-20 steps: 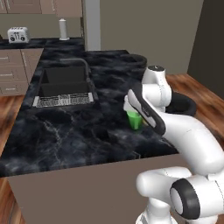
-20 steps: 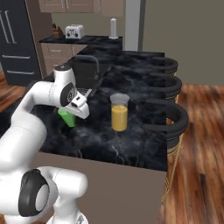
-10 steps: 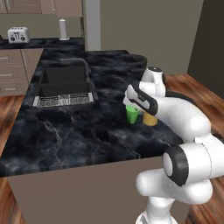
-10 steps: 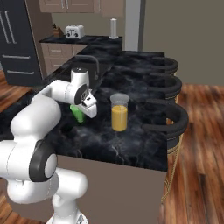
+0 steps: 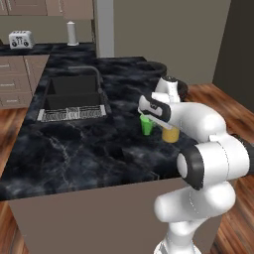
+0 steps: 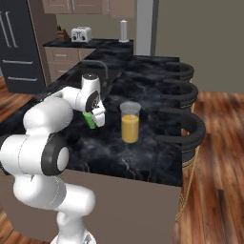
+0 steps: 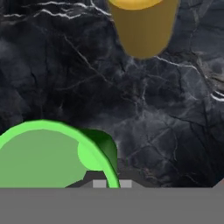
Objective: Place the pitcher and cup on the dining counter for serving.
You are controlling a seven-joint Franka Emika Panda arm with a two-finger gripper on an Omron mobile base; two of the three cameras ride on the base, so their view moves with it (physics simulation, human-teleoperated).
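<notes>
My gripper (image 5: pixel 149 116) (image 6: pixel 98 117) is shut on the rim of the small green cup (image 5: pixel 147 125) (image 6: pixel 89 119). It holds the cup upright, low over the black marble dining counter (image 5: pixel 89 149) (image 6: pixel 152 157). Whether the cup's base touches the slab I cannot tell. The pitcher (image 6: pixel 130 122), clear with orange liquid, stands on the counter just right of the cup. In the left base view my arm hides part of the pitcher (image 5: pixel 170 135). The hand view looks down into the cup (image 7: pixel 48 159), held by my gripper (image 7: pixel 113 183), with the pitcher (image 7: pixel 142 26) beyond.
An inset sink (image 5: pixel 74 96) with a faucet lies in the counter's far left half. Dark round stools (image 6: pixel 187 129) line the counter's right edge. A toaster (image 5: pixel 20 38) and a paper towel roll (image 5: pixel 73 32) stand on the back worktop.
My arm has folded in and carried the cup a little closer to the pitcher. The pitcher has not moved, and the gripper has stayed shut.
</notes>
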